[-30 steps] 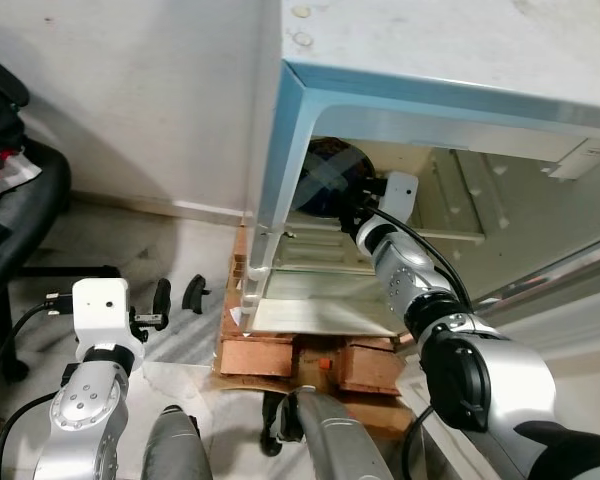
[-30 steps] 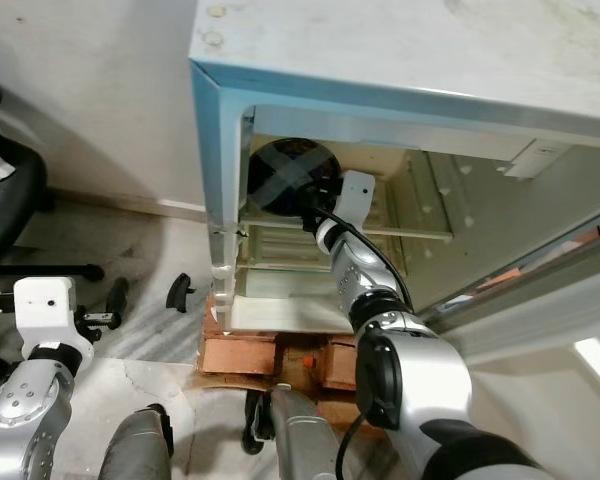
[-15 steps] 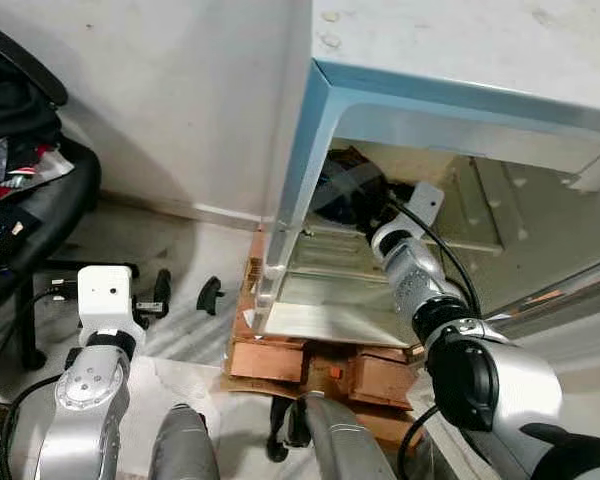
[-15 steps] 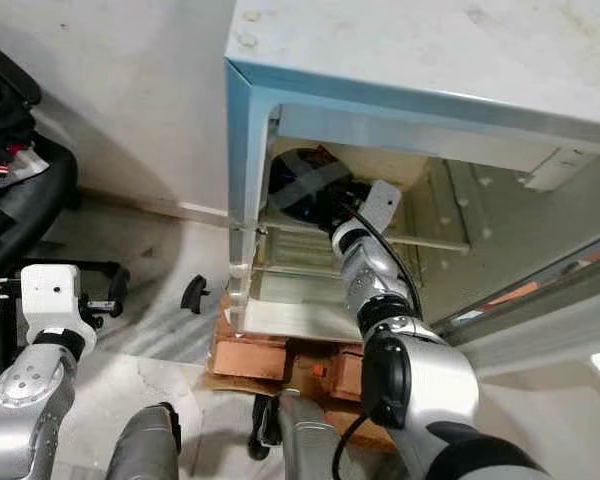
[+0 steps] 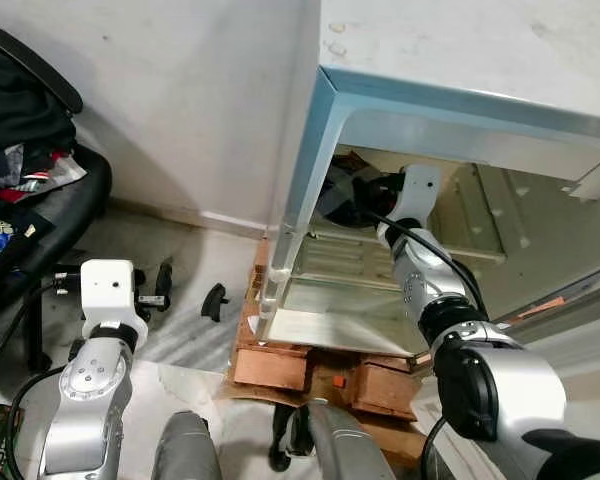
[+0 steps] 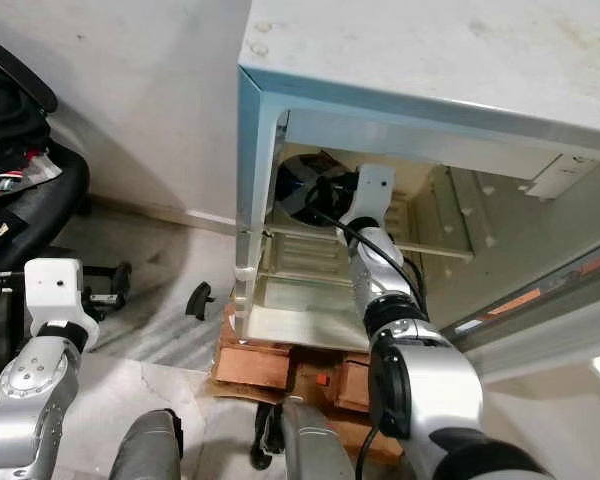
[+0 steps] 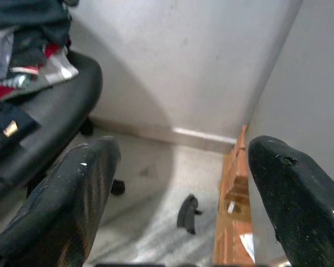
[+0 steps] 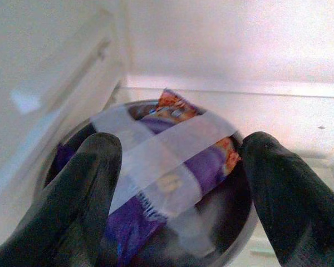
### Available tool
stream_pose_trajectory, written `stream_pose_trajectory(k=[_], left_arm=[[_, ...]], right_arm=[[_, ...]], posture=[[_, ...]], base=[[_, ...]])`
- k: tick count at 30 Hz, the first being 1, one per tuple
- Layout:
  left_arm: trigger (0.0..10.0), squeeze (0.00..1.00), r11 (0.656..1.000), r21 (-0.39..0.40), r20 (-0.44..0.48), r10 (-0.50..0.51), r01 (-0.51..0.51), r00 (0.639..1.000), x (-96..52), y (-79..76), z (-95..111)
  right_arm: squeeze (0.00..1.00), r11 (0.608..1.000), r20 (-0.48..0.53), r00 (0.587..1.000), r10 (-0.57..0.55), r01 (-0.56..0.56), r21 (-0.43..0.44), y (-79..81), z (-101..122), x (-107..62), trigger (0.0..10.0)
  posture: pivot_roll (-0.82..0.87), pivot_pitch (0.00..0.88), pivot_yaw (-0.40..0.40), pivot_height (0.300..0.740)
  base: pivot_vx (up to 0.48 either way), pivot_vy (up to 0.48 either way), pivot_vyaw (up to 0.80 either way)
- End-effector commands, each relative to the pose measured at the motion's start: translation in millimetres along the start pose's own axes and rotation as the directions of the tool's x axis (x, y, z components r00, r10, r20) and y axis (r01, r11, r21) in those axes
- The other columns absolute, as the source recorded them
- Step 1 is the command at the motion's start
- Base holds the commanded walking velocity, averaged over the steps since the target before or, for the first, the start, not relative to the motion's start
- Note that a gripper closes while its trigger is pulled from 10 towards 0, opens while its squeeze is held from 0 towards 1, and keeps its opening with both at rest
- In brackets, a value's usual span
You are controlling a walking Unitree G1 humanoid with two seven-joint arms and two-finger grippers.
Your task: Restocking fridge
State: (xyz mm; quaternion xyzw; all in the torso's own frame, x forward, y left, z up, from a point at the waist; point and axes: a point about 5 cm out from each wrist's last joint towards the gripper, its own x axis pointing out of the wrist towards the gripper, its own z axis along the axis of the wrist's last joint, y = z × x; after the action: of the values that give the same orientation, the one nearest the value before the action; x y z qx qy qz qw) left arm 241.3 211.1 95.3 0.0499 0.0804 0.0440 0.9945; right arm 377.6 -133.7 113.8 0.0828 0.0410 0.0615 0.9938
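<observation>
Right hand [image 8: 172,183] spread wide astride taped bowl [image 8: 156,183] on fridge [image 6: 400,90] shelf, apparently releasing; left hand [image 7: 178,183] wide, idle.

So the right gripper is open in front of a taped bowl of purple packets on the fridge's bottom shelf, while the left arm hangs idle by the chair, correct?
Not quite: the bowl sits on the fridge's top shelf, just under its roof, as the right eye view shows. The rest holds: the right gripper is open in front of the taped bowl of purple packets, and the left gripper hangs idle by the chair.
</observation>
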Motion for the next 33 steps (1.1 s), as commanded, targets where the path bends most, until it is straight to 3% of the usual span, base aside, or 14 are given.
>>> stream_pose_trajectory(k=[1, 10, 14, 21, 29, 32, 33], left_arm=[[10.0, 0.00, 1.000, 0.014, 0.000, -0.019, 0.019, 1.000, -0.4, -1.5, -1.9], [10.0, 0.00, 0.997, -0.029, 0.040, -0.066, 0.067, 0.997, 2.5, -10.2, 2.8], [10.0, 0.00, 0.993, -0.060, 0.057, -0.097, 0.101, 0.994, 7.2, -16.8, 5.1], [10.0, 0.00, 0.988, -0.042, 0.058, -0.149, 0.152, 0.987, 10.7, -23.1, 6.5], [10.0, 0.00, 0.987, -0.035, 0.060, -0.157, 0.159, 0.986, 10.3, -26.3, 8.1], [10.0, 0.00, 0.989, -0.002, 0.068, -0.149, 0.150, 0.986, 10.3, -23.9, 9.9], [10.0, 0.00, 0.990, 0.003, 0.068, -0.142, 0.142, 0.988, 10.0, -21.8, 9.9]], right_arm=[[0.00, 1.000, 0.008, 1.000, -0.012, 0.013, -0.005, -9.7, -3.5, -4.8, 10.0], [0.00, 0.999, 0.109, 0.993, 0.034, -0.029, -0.042, -18.2, -4.8, -23.7, 10.0], [0.00, 0.997, 0.194, 0.980, 0.037, -0.022, -0.080, -19.4, -3.6, -53.6, 10.0], [0.00, 0.998, 0.200, 0.979, -0.028, 0.039, -0.051, -22.4, -4.8, -81.0, 10.0], [0.00, 0.993, 0.158, 0.986, -0.043, 0.060, -0.105, -23.7, -9.3, -91.8, 10.0], [0.00, 0.991, 0.141, 0.990, 0.007, 0.012, -0.134, -22.3, -4.6, -92.8, 10.0], [0.00, 0.981, 0.134, 0.988, 0.075, -0.050, -0.185, -15.9, -2.4, -92.5, 10.0]], posture=[[0.15, 0.120, -0.123, 0.740], [0.11, 0.090, -0.116, 0.740], [0.09, 0.076, -0.102, 0.740], [0.07, 0.080, -0.083, 0.740], [0.07, 0.082, -0.070, 0.740], [0.07, 0.087, -0.064, 0.740], [0.07, 0.087, -0.064, 0.740]], base=[[0.000, 0.000, 0.00], [0.000, 0.000, 0.00], [0.000, 0.000, 0.00], [0.000, 0.000, 0.00], [-0.153, 0.000, 0.00], [-0.303, 0.000, 0.00], [-0.300, 0.000, 0.00]])
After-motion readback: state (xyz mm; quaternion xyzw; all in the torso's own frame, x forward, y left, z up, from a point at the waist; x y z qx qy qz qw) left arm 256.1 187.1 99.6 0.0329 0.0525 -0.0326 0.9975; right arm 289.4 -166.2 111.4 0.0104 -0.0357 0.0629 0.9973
